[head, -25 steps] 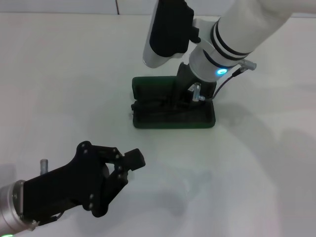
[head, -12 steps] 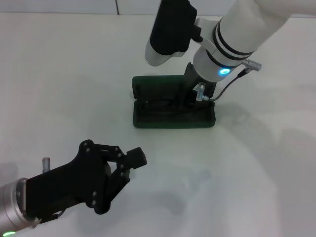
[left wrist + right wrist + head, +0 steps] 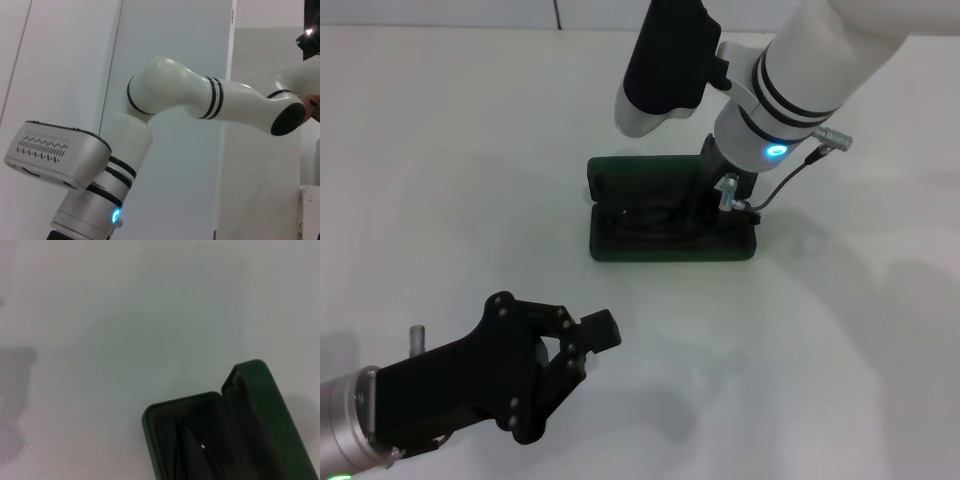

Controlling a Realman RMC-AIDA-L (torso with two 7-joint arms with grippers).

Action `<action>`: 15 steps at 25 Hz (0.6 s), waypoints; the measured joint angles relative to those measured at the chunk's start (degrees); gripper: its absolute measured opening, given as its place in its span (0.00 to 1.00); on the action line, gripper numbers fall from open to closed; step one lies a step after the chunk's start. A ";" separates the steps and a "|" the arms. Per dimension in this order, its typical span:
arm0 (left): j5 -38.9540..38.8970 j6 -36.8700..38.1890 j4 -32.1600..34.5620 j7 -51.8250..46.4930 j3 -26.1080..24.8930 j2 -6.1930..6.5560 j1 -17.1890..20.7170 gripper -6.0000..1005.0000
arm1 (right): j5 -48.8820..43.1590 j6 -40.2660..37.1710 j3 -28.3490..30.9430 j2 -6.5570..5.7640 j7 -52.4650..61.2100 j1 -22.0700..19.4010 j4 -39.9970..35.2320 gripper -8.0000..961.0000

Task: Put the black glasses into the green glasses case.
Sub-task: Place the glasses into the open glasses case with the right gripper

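While the right gripper [image 3: 705, 205] is hanging over the open green glasses case [image 3: 620, 182], I cannot tell its finger state. The black glasses [image 3: 655, 215] are lying inside and might be snagging if it lifts. The left gripper [image 3: 585, 345] is waiting nearly closed, well apart.

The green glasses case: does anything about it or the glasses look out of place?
Nothing stands out. The green glasses case lies open and flat on the table, the black glasses inside it. The right pincer is at its right end.

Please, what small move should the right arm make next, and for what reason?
Probably lift the right gripper straight up out of the green glasses case. The black glasses appear to lie inside the open case, with the gripper low over its right part. The lid is open. The left gripper waits apart, nearer the robot.
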 joint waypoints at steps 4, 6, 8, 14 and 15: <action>0.07 0.00 0.00 0.02 0.00 0.00 0.09 0.06 | -0.20 -0.24 -0.48 0.00 0.93 -0.10 -0.20 0.14; 0.15 0.00 0.00 0.07 0.00 0.01 0.11 0.06 | -1.19 -0.38 -0.49 0.00 1.56 -0.23 -0.30 0.14; 0.19 0.00 0.00 0.08 0.00 0.01 0.17 0.06 | -1.92 -0.56 -0.49 0.00 1.97 -0.42 -0.48 0.14; 0.21 0.00 0.00 0.09 0.00 0.00 0.38 0.06 | -2.21 -0.30 -0.49 0.00 2.74 -0.86 -1.18 0.15; 0.21 0.01 0.00 0.09 0.00 0.00 0.38 0.06 | -2.21 -0.20 -0.48 0.00 2.79 -0.99 -1.34 0.16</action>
